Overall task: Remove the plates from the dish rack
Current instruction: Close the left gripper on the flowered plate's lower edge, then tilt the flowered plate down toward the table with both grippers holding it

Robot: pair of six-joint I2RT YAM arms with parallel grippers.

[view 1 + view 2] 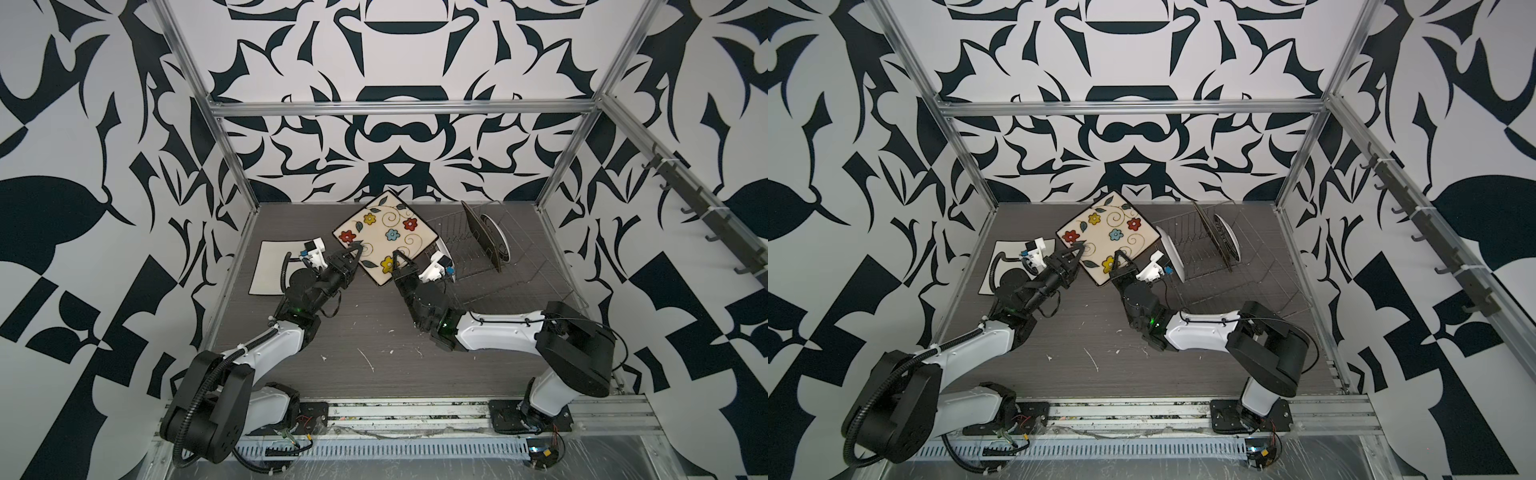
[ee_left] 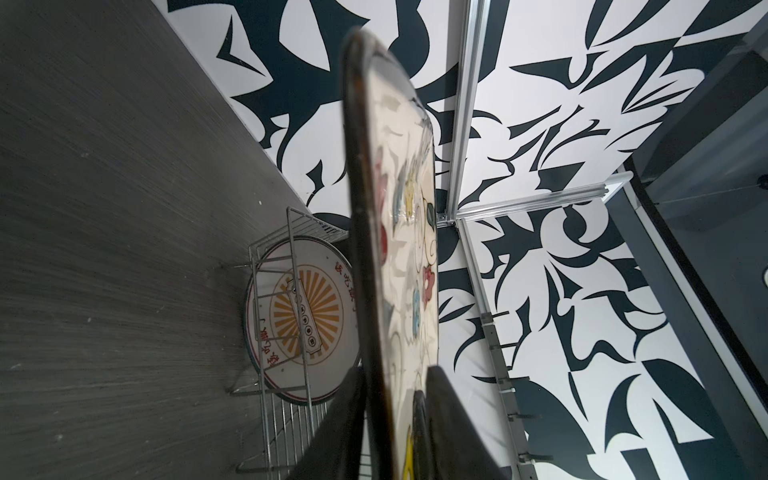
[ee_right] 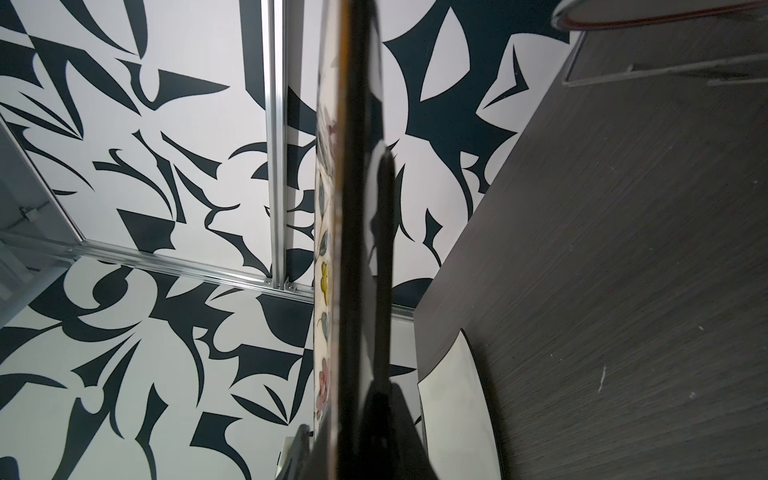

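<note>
the right fingers hold the flowered plate beside the rack

the flowered plate is off the surface, over its far middle. it is tilted, with one corner toward the far edge and its painted face up. the left fingers are closing on its near left side. in the left wrist view one finger lies over the painted face and the other under the dark back. the right fingers are clamped on its near right side. in the right wrist view the plate shows edge-on, running out from between them.

the rack sits on the surface's right side, running from near the far right corner toward the near edge. a black plate stands upright in its far half, with a round plate just behind it. another round plate stands at the rack's left end, just beside the right fingers. the left wrist view shows an orange sunburst on its face. the rack's near half holds no plates.

a white plate lies flat by the surface's left edge, partly under the left arm. both top views show the same layout, with the flowered plate between the left fingers and the right fingers.
</note>
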